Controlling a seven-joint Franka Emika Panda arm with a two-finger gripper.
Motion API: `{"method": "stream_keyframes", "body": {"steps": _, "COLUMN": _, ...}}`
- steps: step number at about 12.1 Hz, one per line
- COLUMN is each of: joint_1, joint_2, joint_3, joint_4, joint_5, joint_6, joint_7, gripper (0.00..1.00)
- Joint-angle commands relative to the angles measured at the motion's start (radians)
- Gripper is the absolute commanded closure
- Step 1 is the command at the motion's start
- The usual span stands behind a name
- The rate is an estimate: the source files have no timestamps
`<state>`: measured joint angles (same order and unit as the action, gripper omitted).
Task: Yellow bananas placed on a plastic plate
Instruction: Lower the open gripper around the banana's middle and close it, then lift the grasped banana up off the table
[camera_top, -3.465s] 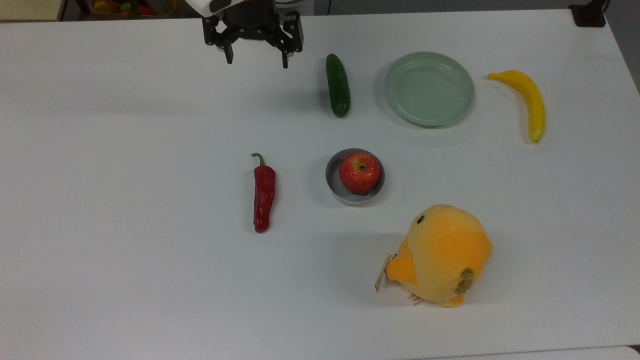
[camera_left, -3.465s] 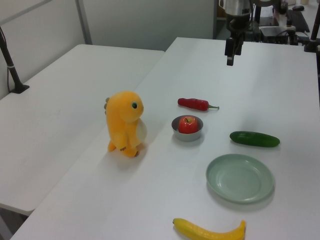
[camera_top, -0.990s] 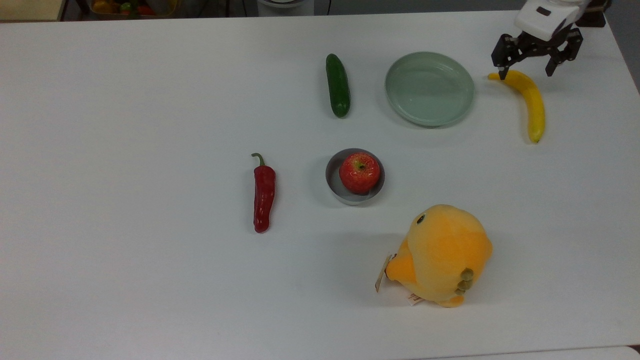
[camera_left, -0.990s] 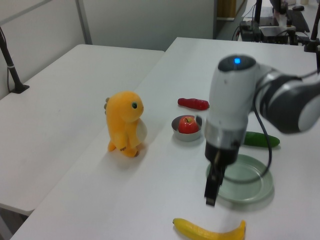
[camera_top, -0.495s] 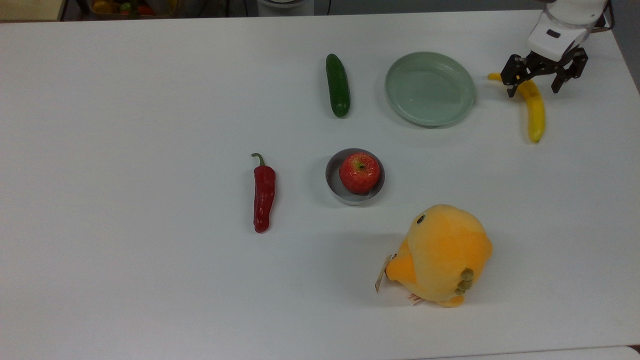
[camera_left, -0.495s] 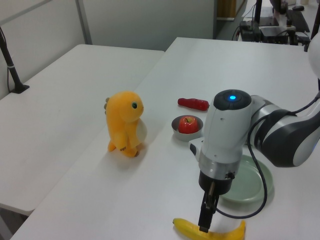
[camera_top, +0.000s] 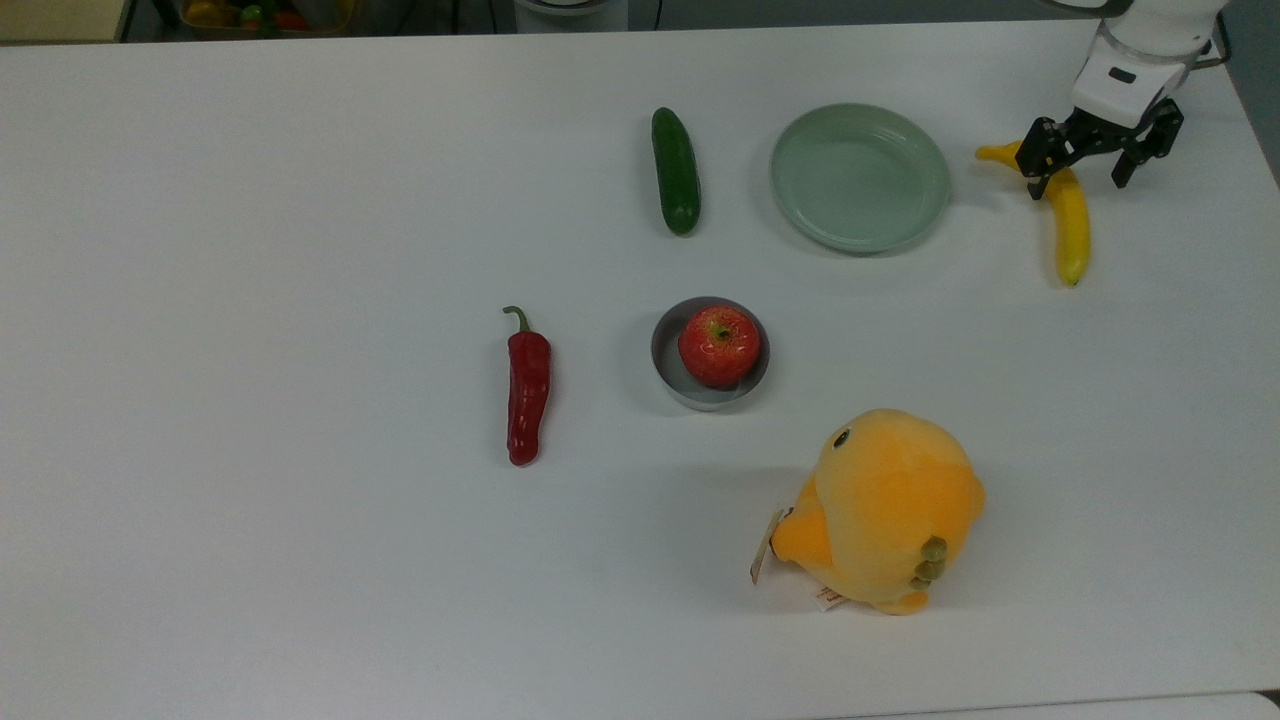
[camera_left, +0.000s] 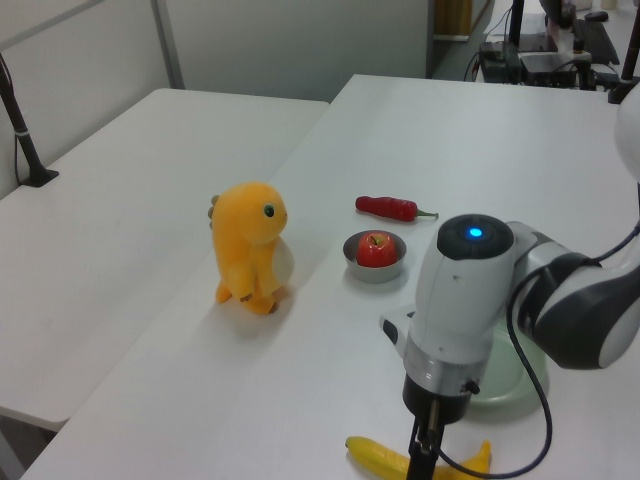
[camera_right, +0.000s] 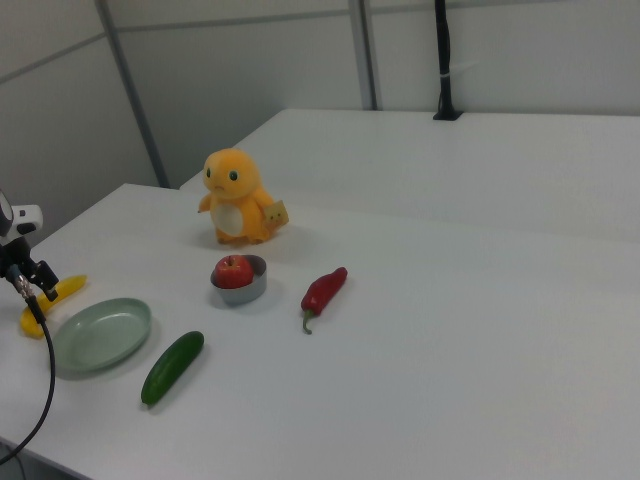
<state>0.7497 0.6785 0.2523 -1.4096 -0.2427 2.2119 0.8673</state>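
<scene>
Gripper: I am seeing the gripper (camera_top: 1084, 180) hanging spread wide over the banana (camera_top: 1067, 215), holding nothing.
Banana: it is lying on the table (camera_top: 300, 200), just beside the plate (camera_top: 860, 178), on the top view's right.
Handling: I am judging it light, smooth and curved; I am aiming across its thick middle.

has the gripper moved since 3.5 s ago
Yes. In the top view the gripper went from left of the cucumber to right of the plastic plate, over the yellow banana.
</scene>
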Motion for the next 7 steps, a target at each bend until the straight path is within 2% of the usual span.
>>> {"method": "stream_keyframes", "body": {"steps": 1, "joint_1": 0.011, "joint_2": 0.016, "joint_3": 0.002, "joint_4": 0.02, "joint_5": -0.036, "joint_6": 0.012, "joint_7": 0.018, "gripper": 0.01}}
{"method": "stream_keyframes", "body": {"steps": 4, "joint_1": 0.01, "joint_2": 0.045, "joint_3": 0.027, "joint_4": 0.014, "joint_5": -0.107, "joint_6": 0.012, "joint_7": 0.022, "gripper": 0.09}}
{"method": "stream_keyframes", "body": {"steps": 5, "joint_1": 0.011, "joint_2": 0.047, "joint_3": 0.03, "joint_4": 0.014, "joint_5": -0.122, "joint_6": 0.012, "joint_7": 0.035, "gripper": 0.2}}
{"method": "stream_keyframes", "body": {"steps": 6, "joint_1": 0.01, "joint_2": 0.049, "joint_3": 0.038, "joint_4": 0.014, "joint_5": -0.138, "joint_6": 0.012, "joint_7": 0.039, "gripper": 0.4}}
{"method": "stream_keyframes", "body": {"steps": 7, "joint_1": 0.01, "joint_2": 0.049, "joint_3": 0.042, "joint_4": 0.014, "joint_5": -0.139, "joint_6": 0.012, "joint_7": 0.041, "gripper": 0.51}}
